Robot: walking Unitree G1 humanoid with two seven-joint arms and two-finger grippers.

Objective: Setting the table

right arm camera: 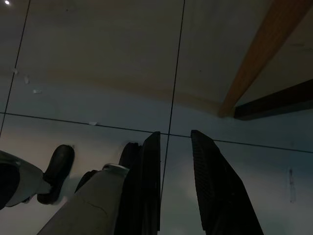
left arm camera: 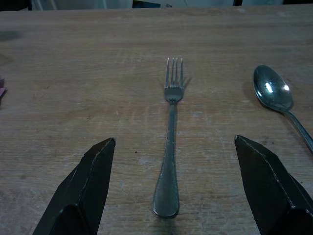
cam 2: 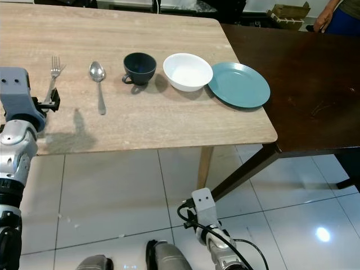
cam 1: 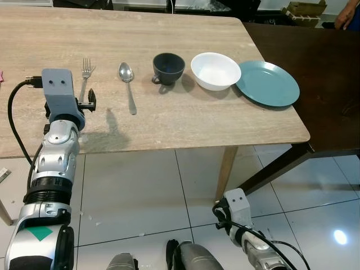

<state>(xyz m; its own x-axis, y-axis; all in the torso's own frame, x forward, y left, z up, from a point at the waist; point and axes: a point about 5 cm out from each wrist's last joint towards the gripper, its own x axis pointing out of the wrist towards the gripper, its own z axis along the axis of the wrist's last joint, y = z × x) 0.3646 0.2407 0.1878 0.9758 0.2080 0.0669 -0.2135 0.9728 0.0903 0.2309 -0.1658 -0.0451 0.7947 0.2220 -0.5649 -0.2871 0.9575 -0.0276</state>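
On the light wooden table (cam 1: 185,126) a fork (cam 1: 85,76), a spoon (cam 1: 128,84), a dark blue cup (cam 1: 168,67), a white bowl (cam 1: 215,70) and a teal plate (cam 1: 267,83) lie in a row from left to right. My left gripper (cam 1: 87,103) hovers low over the near end of the fork's handle. It stands wide open, and in the left wrist view the fork (left arm camera: 171,142) lies between its fingers (left arm camera: 88,186). My right gripper (right arm camera: 173,134) hangs idle below the table's front edge over the floor, shut to a narrow gap on nothing.
A dark brown table (cam 1: 326,84) adjoins the wooden one on the right. The teal plate sits near that joint. A person's hand (cam 1: 344,17) and a cardboard box (cam 1: 306,10) are at the far right. White tiled floor (cam 1: 146,191) lies before the table.
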